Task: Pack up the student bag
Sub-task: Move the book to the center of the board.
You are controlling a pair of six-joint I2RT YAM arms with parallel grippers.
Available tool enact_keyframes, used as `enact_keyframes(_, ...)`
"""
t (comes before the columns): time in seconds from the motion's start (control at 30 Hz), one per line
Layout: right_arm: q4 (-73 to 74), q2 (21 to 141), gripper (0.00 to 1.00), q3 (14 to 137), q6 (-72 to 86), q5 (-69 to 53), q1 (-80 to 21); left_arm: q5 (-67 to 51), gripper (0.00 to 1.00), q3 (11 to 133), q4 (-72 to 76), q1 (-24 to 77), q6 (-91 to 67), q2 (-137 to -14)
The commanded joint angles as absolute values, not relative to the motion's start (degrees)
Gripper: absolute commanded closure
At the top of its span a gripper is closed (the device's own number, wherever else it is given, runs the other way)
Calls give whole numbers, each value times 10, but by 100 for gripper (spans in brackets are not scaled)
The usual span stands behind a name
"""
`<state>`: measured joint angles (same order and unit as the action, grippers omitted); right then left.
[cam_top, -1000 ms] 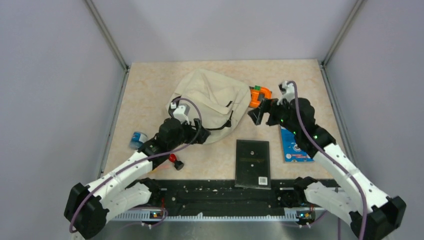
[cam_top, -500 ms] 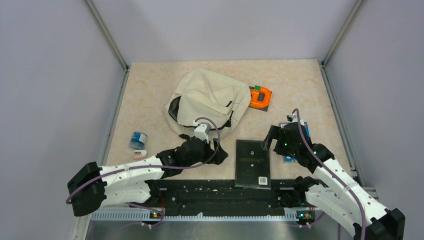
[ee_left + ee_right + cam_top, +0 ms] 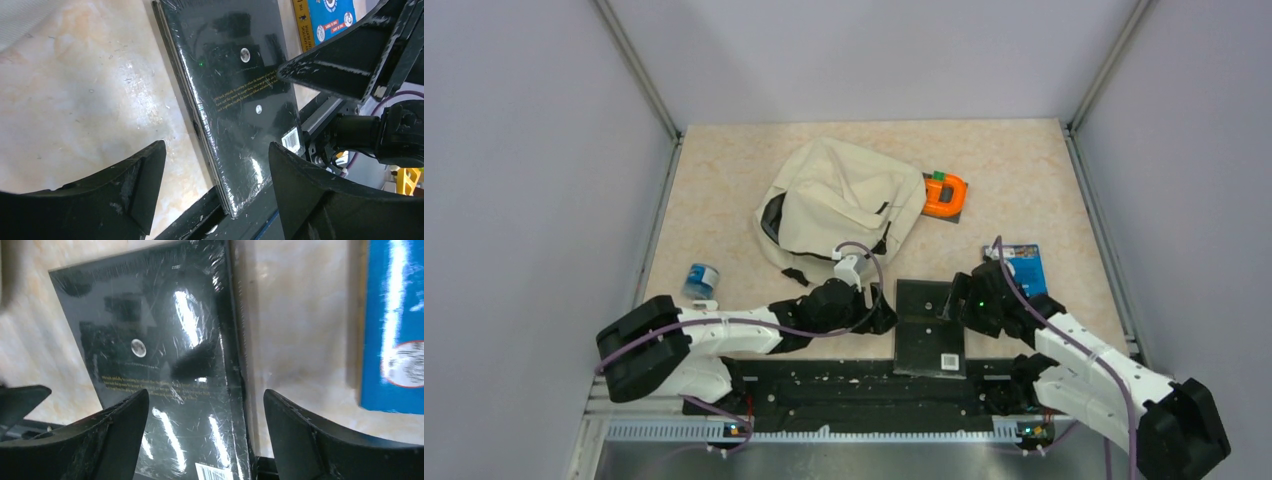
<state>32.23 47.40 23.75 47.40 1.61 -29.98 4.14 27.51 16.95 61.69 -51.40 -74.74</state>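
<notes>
While left end effector [image 3: 215,160] and right end effector [image 3: 205,405] hang spread, empty, flanking flat glossy black book [image 3: 924,338], you risk clash, slipped grip.

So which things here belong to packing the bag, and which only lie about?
In the job: student bag; black book, between the open left claw and right claw.
Lying about for now: blue book; orange object; small blue-white can.
</notes>
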Motion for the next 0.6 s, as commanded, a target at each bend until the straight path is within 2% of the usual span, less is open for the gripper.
enact_keyframes(0.0, 249, 501, 19, 221, 523, 8, -345, 22, 20, 291, 236, 621, -535, -776)
enact_keyframes(0.17, 145, 547, 34, 214, 559, 3, -409, 32, 20, 282, 235, 620, -554, -786)
enact_keyframes(0.27, 90, 589, 40, 224, 565, 4, -443, 68, 20, 269, 195, 620, -577, -761)
enact_keyframes(0.47, 46, 671, 40, 259, 570, 20, -499, 137, 20, 240, 80, 619, -597, -689)
enact_keyframes(0.57, 53, 657, 33, 249, 581, 26, -507, 157, 19, 226, 46, 619, -607, -662)
